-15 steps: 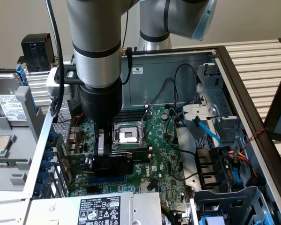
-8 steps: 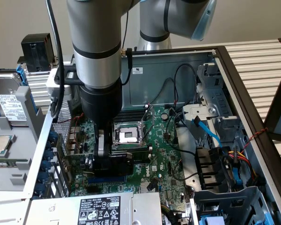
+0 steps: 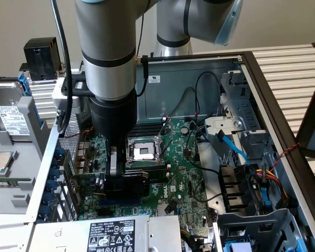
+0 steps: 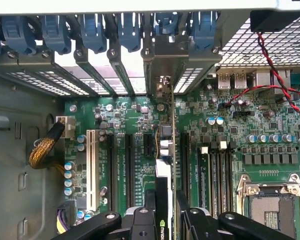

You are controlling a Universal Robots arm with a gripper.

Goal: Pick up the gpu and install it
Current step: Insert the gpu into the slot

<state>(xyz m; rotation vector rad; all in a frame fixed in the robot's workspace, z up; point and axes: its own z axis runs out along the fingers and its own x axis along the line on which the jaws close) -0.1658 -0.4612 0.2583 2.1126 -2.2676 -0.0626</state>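
Note:
My gripper (image 3: 117, 176) is low inside the open computer case, shut on the gpu (image 3: 132, 185). The gpu is a short card with a black shroud, standing on edge over the green motherboard (image 3: 186, 178). In the wrist view the gpu (image 4: 163, 200) runs edge-on between my two black fingers (image 4: 140, 222), so my gripper (image 4: 165, 222) clamps it from both sides. Its silver bracket (image 4: 162, 67) reaches the rear slot openings. The card's lower edge lines up with the long expansion slots (image 4: 131, 165). Whether it is seated in a slot I cannot tell.
The bare CPU socket (image 3: 142, 151) lies just beyond the card, with memory slots (image 4: 215, 170) beside it. Blue slot latches (image 4: 55, 30) line the rear wall. A red and black wire (image 4: 275, 75), a blue cable (image 3: 233, 149), a power supply (image 3: 110, 233) and a hard drive (image 3: 8, 113) surround the work area.

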